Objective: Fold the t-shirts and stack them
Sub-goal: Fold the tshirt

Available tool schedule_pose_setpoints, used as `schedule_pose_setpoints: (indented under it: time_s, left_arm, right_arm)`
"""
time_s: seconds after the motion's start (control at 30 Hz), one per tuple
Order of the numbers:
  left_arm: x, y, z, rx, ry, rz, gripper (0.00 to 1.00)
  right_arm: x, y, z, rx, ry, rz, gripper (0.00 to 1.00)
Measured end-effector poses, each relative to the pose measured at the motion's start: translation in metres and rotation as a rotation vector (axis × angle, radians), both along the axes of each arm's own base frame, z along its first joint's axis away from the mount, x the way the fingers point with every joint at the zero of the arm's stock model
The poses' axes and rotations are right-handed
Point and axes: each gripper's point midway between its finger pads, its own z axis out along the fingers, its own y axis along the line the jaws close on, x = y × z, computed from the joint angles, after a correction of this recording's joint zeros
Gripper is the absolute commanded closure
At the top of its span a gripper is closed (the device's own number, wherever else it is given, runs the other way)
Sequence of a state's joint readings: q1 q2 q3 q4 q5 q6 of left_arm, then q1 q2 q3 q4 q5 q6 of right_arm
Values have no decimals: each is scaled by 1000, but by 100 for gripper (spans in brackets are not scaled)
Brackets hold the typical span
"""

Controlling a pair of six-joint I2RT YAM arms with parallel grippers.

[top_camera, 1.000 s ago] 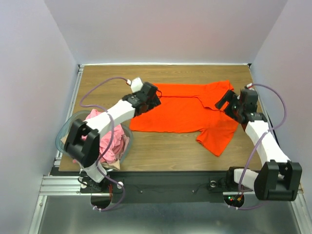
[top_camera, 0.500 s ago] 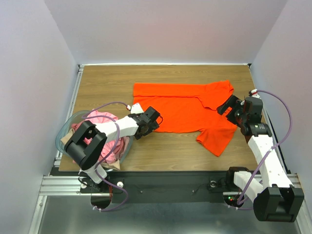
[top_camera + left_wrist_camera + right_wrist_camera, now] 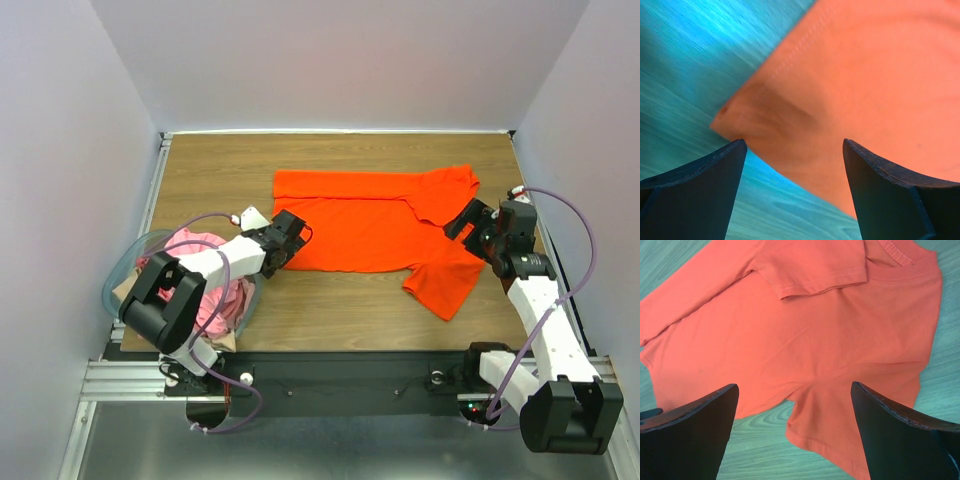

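Observation:
An orange-red t-shirt [image 3: 375, 225] lies spread flat on the wooden table, one sleeve folded in at its far right, the other sleeve [image 3: 445, 280] lying out toward the front. My left gripper [image 3: 291, 243] is open just above the shirt's near left corner [image 3: 755, 110]. My right gripper [image 3: 468, 222] is open above the shirt's right side, beside the folded-in sleeve's hem. Pink shirts [image 3: 215, 275] are bunched in the basket at the left.
A clear bluish plastic basket [image 3: 125, 275] stands at the table's front left edge, under my left arm. Bare wood [image 3: 340, 305] lies in front of the shirt and behind it. Walls close in the table on three sides.
My left gripper has swung back from the shirt's far left corner to the front and now sits at the near left corner. My right gripper has pulled back slightly.

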State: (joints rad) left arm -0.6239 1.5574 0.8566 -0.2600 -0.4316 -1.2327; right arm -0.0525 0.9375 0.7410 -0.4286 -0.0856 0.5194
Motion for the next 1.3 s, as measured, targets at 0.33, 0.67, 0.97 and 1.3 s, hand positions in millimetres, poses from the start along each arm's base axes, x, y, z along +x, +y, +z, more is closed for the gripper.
schedule_pose_setpoints:
  time_s: [0.33, 0.67, 0.97, 1.3]
  left_arm:
    - [3, 15, -2, 29, 1, 52, 26]
    - [-5, 25, -16, 73, 56, 75, 73]
    - [-8, 26, -18, 72, 67, 76, 100]
    - [-17, 26, -12, 45, 63, 49, 100]
  right_arm:
    - [-7, -4, -14, -12, 43, -24, 0]
    - [-31, -15, -46, -14, 155, -126, 0]
    - [-62, -14, -70, 22, 270, -181, 0]
    - [-88, 4, -80, 112, 377, -149, 0]
